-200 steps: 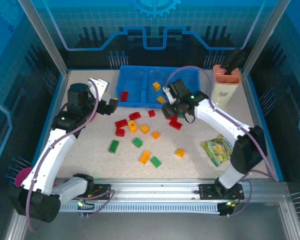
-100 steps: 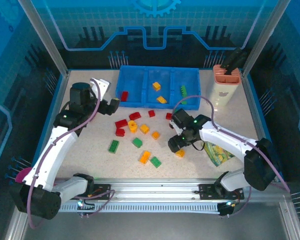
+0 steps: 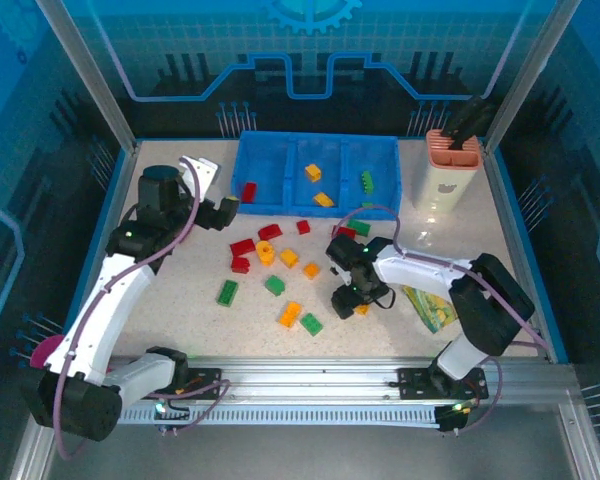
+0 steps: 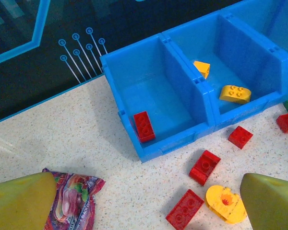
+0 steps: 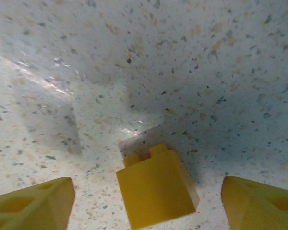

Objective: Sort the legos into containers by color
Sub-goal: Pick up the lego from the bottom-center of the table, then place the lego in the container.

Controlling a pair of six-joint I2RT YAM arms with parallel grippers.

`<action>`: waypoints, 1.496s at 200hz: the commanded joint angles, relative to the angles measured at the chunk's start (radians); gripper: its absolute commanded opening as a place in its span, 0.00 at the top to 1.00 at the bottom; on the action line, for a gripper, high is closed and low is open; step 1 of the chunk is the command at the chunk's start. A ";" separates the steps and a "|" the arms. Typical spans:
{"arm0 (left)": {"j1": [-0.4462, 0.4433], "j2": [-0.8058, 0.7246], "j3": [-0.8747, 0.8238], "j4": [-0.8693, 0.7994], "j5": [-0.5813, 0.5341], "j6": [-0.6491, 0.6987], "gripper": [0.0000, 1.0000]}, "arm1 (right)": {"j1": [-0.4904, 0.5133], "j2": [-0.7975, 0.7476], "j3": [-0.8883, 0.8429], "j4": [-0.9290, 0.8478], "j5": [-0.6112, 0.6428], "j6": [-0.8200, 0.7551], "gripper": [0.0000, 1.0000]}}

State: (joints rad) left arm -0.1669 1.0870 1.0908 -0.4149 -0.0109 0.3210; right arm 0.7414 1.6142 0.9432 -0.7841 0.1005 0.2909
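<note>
Reference landmark: the blue bin (image 3: 296, 163), three compartments side by side at the far end of the table (image 3: 180, 310).

Bin contents: the left compartment holds one red brick (image 4: 144, 126). The middle compartment holds two orange-yellow bricks (image 4: 235, 93). The right compartment holds a green brick (image 3: 366, 181).

Loose stock: red, orange-yellow and green bricks lie scattered on the table in front of the bin, among them a red pair (image 3: 243, 247) near its left front corner and a green brick (image 3: 227, 292) further forward.

Right gripper (image 3: 353, 296): well in front of the bin's right compartment, lowered over a yellow brick (image 5: 156, 191). Its fingers (image 5: 33, 203) stand apart on either side of that brick, with bare table visible between each finger and the brick. Nothing is gripped.

Left gripper (image 3: 226, 208): just beside the bin's left front corner. Its fingers (image 4: 19, 201) are spread wide and hold nothing.

Other items: a snack packet (image 3: 430, 300) lies forward of the bin's right end, and a beige holder (image 3: 450, 170) stands just beside that end.
</note>
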 commanded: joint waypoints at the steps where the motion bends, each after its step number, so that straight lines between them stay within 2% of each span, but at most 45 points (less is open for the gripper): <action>1: -0.006 -0.024 -0.009 -0.006 0.011 0.004 0.01 | 0.019 0.041 -0.004 -0.009 0.004 0.044 0.26; 75: -0.006 -0.026 -0.015 -0.001 0.014 0.003 0.01 | 0.033 0.042 -0.029 -0.028 0.028 0.077 0.60; 106: -0.006 -0.024 -0.013 -0.001 0.014 0.003 0.00 | 0.027 0.008 0.027 -0.061 0.032 0.059 0.65; 132: -0.006 -0.029 -0.009 -0.008 0.010 0.006 0.01 | -0.014 0.019 0.204 -0.091 0.060 -0.008 0.66; 157: -0.006 -0.046 -0.021 0.015 -0.017 0.001 0.01 | -0.073 0.101 0.409 -0.028 0.101 -0.087 0.66; 166: -0.006 -0.053 -0.034 0.050 -0.061 -0.017 0.01 | -0.094 0.144 0.487 -0.002 0.109 -0.121 0.66; 182: -0.006 -0.071 -0.082 0.147 -0.223 -0.095 0.00 | -0.128 0.235 0.634 0.031 0.099 -0.175 0.66; 195: -0.007 -0.088 -0.099 0.164 -0.257 -0.096 0.01 | -0.146 0.313 0.747 0.059 0.101 -0.219 0.65; 234: -0.007 -0.122 -0.115 0.177 -0.188 -0.128 0.01 | -0.206 0.572 1.126 0.030 0.068 -0.271 0.65; 260: -0.006 -0.116 -0.113 0.136 -0.063 -0.116 0.01 | -0.237 0.706 1.318 -0.003 0.050 -0.282 0.64; 275: -0.006 -0.093 -0.094 0.098 -0.052 -0.149 0.01 | -0.252 0.795 1.408 -0.020 0.046 -0.286 0.63; 299: -0.006 -0.053 -0.060 0.007 0.013 -0.177 0.01 | -0.264 0.853 1.473 -0.015 0.046 -0.287 0.61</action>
State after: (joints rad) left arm -0.1684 1.0004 0.9871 -0.3061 -0.0910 0.1909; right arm 0.4919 2.4111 2.3375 -0.7609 0.1673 0.0242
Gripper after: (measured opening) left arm 0.994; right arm 0.382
